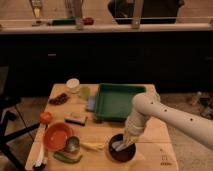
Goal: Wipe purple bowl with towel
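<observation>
Wooden table (104, 132); one gripper (128, 141) on one towel (118, 145) inside one purple bowl (122, 156); grip unclear.

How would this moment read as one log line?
phase: wipe | hand: down in purple bowl | towel: in bowl, at hand

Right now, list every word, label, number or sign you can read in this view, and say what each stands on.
No text here can be read.
Small dark mark on the table, front right corner: too blurred to read.
Green tray, purple bowl: no lettering shows.
The gripper is down in the purple bowl with the towel; no marking can be read on it.
</observation>
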